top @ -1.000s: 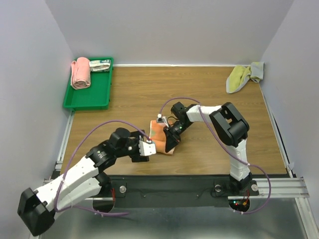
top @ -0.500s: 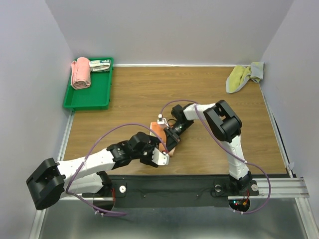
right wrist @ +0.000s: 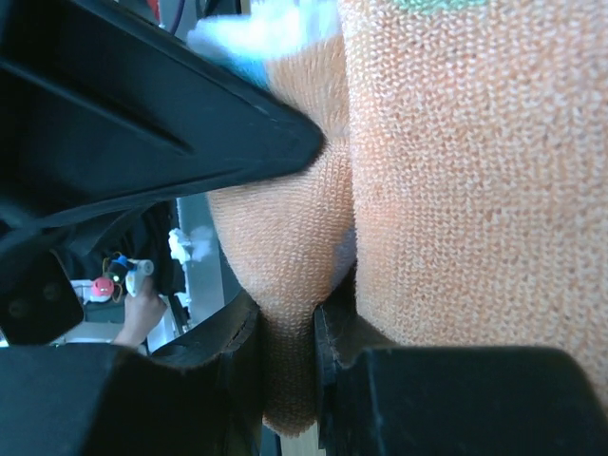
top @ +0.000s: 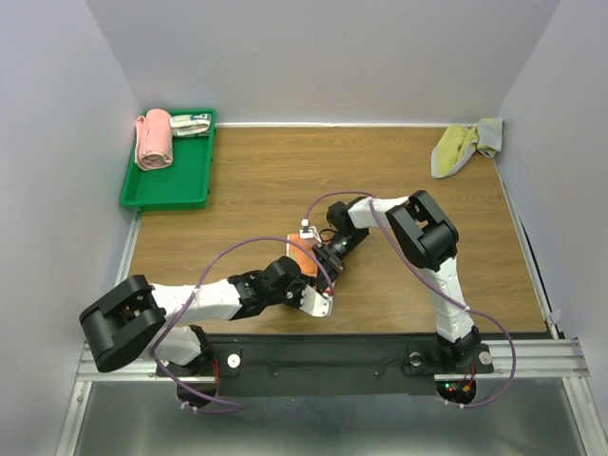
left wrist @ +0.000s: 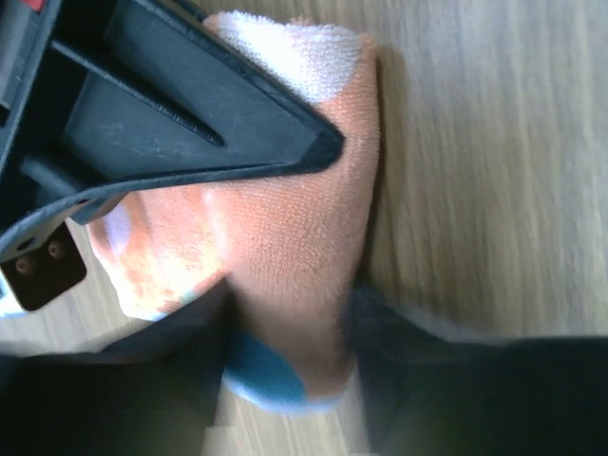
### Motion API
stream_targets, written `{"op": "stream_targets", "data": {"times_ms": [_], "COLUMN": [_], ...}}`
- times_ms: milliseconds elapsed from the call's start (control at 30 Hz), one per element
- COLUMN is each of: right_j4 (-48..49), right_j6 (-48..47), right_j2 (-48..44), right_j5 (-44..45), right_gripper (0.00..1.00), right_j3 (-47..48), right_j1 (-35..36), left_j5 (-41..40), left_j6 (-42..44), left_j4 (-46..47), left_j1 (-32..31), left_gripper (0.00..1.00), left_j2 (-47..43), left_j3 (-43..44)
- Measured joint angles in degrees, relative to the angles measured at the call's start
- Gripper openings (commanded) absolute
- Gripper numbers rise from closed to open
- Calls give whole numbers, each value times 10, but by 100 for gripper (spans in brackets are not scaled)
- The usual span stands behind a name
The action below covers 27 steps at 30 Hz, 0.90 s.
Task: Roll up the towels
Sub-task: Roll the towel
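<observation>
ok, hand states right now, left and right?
Left hand: jaws around the orange towel; whether it grips cannot be told.
Right hand: closed on the orange towel.

- Left arm (top: 204, 302): now stretched low and long beside the table's near edge. Its black elbow block (top: 119, 323) is out of the 7 o'clock corner, shifted toward 1 o'clock.
- Left gripper (top: 321, 296): carried toward 4 o'clock, from the 8 o'clock side of the orange towel (top: 300, 249) to its 5 o'clock side. Jaws narrower than a second ago, one finger on either side of the roll; whether they pinch it cannot be told.
- Orange towel: the flap that spread toward 5 o'clock is drawn in; a smaller, narrower patch shows from above.
- Right arm elbow (top: 418, 228): shifted slightly toward 10 o'clock.
</observation>
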Motion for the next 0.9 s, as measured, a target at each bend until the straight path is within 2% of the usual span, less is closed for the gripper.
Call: {"op": "stream_targets", "data": {"times_ms": [67,133,167,267,300,333,367,400,533,700,900], "right_j4": [-3,-7,-9,-17,-23,-29,-37,-37,-24,16,136], "right_j6": [-2,-3,-3,0,6,7,12,15,19,22,32], "right_j2": [0,0,0,-2,-4,-8,-17,-27,-80,-169,-397], "right_j5": [1,3,4,10,11,14,20,30,94,161,279], "right_gripper": [11,21,37,58,74,77,90,96,100,100,100], "right_j3": [0,0,0,5,9,14,22,28,72,73,-66], "right_j1": [0,0,0,-3,-5,-6,-10,-13,-51,-104,-107], "left_j5": [-2,0,4,19,24,30,34,40,55,66,105], "left_j6": [-8,-14,-16,-17,-17,-17,-17,-18,-26,-29,-35], "left_j4": [4,-3,-9,-43,-55,-70,-78,-89,-118,-141,-177], "left_j1": [0,-1,-1,-1,-1,-1,-1,0,0,1,28], "left_gripper": [24,15,10,5,3,2,1,1,0,0,0], "left_j2": [14,15,15,15,15,15,15,15,16,31,70], "left_j3": [6,12,16,31,35,42,45,50,61,80,126]}}
